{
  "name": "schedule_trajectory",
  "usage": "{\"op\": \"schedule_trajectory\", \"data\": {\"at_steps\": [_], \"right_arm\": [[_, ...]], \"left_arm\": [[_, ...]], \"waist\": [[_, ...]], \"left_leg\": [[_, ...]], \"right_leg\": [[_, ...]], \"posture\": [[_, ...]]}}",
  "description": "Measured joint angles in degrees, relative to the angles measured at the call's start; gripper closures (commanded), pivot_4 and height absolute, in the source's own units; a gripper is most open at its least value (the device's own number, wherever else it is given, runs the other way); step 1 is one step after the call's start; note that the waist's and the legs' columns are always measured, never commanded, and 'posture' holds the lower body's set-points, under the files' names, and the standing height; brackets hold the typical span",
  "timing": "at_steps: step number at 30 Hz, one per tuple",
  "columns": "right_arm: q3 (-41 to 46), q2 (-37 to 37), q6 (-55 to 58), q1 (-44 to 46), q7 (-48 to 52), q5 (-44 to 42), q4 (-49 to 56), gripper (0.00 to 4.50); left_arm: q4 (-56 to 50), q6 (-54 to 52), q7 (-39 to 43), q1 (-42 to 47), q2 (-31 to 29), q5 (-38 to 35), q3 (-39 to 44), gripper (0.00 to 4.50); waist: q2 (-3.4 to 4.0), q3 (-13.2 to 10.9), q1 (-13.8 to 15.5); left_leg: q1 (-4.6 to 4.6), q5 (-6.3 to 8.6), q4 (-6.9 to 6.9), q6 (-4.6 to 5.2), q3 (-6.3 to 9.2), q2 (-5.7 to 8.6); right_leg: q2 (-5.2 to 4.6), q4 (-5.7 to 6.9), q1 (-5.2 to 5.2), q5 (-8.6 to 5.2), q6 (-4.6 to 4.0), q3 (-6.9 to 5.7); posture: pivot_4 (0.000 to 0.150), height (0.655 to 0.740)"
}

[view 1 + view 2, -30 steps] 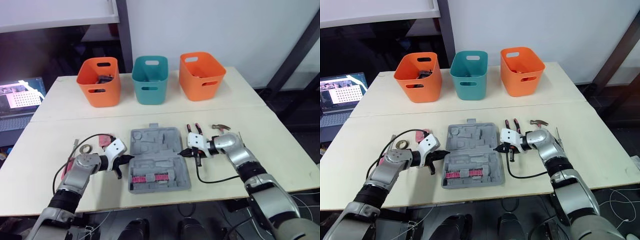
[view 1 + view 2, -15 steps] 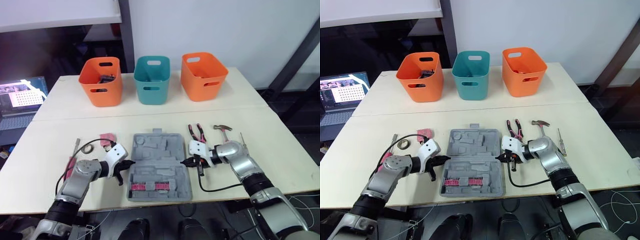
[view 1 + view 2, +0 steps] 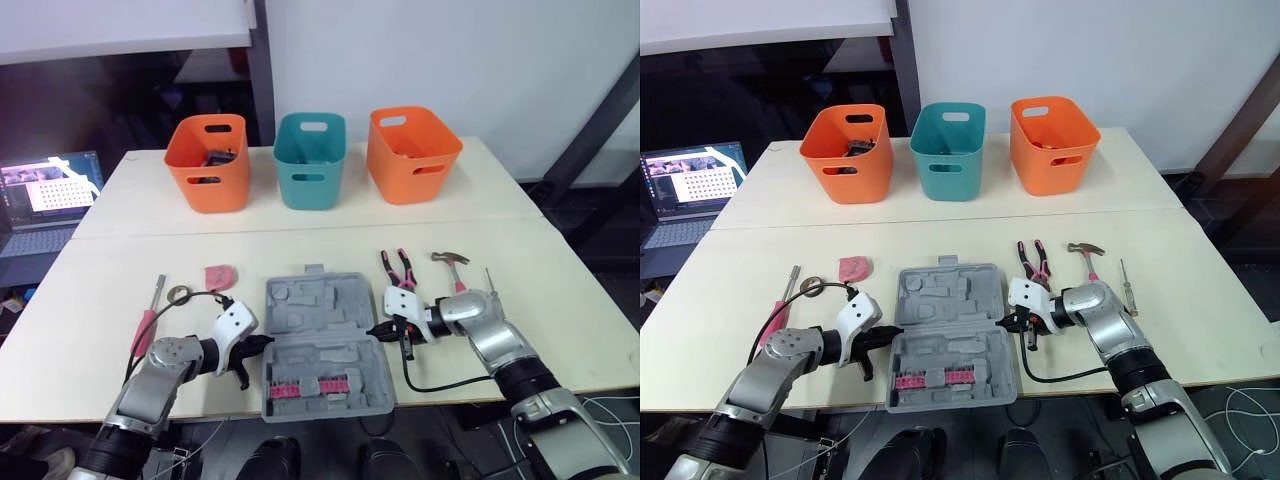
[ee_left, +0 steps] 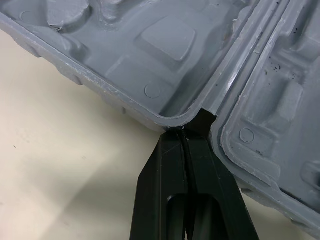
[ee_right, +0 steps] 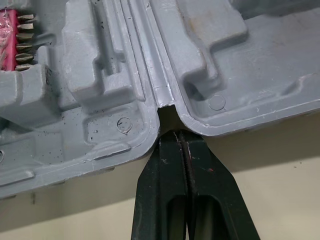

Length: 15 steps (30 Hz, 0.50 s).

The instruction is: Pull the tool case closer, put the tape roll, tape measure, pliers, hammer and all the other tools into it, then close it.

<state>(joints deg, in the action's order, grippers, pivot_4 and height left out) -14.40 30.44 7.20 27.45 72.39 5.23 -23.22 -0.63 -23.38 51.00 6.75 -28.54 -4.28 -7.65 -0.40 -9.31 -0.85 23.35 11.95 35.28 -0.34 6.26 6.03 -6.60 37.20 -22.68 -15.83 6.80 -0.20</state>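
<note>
Hands first: my left hand [image 4: 187,145] is closed tight, fingers [image 4: 167,170] pressed together with nothing between them, tips wedged into the hinge notch at the left end of the tool case [image 3: 325,345]. My right hand [image 5: 181,145] is closed the same way, tips butted into the notch at the other end. To drag it well I'd pull both ends evenly and low, so the open case slides straight and doesn't twist off a tip — its near half sits close to the bench [image 3: 560,290] edge. The pliers [image 3: 398,268] and hammer [image 3: 452,262] lie just beyond my right hand — the tape roll [image 3: 179,294] and tape measure [image 3: 219,274] beyond my left.
</note>
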Motion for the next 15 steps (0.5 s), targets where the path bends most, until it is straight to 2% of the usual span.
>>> {"op": "schedule_trajectory", "data": {"at_steps": [15], "right_arm": [[-0.91,1.42,5.21,-3.46,0.02,-1.98,6.50,4.45]], "left_arm": [[-6.30,-2.61,-0.33,-5.65,-1.85,-2.63,0.00,4.50]], "waist": [[0.00,0.02,0.18]], "left_leg": [[0.00,0.02,-0.02,0.02,0.00,-0.01]], "right_leg": [[-0.09,-0.06,0.02,-0.01,0.00,0.00]], "posture": [[0.150,0.7329]]}}
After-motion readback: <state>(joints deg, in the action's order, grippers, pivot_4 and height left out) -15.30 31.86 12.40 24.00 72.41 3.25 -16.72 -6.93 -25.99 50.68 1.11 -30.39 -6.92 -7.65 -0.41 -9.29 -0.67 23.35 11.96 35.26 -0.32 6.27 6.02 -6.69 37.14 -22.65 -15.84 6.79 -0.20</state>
